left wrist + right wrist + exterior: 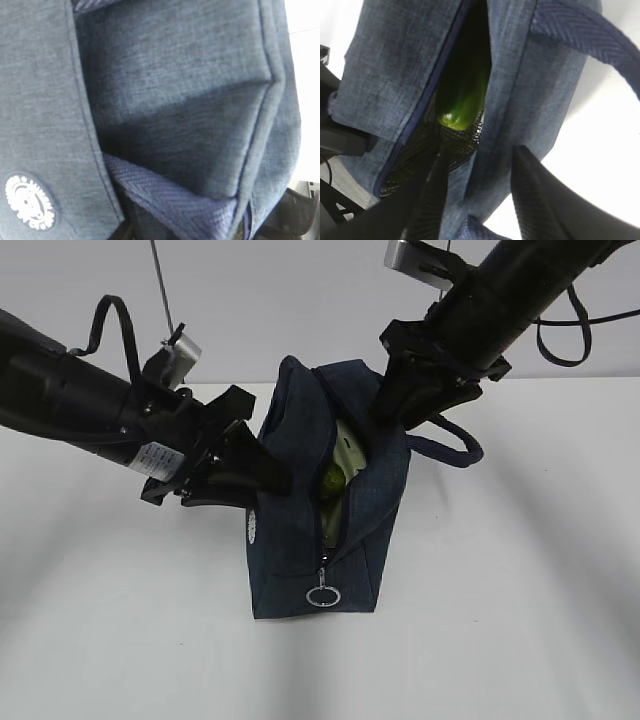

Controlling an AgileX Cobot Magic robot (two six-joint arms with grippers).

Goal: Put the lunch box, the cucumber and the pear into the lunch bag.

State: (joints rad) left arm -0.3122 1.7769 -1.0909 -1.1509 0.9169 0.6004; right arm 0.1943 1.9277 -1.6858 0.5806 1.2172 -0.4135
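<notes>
I see the navy lunch bag (300, 510) standing upright mid-table, its zip parted, with the cucumber (462, 102) and the pale green lunch box (350, 455) lid showing inside. My right gripper (480, 195) straddles the bag's right wall, jaws spread. My left gripper (262, 472) presses the bag's left side; its jaws are partly open.

White tabletop (520, 620), plain pale grey wall (300, 300) behind, soft even light, faint blurred shadows

One lunch bag (300, 530), one cucumber (462, 100), two pincers.
</notes>
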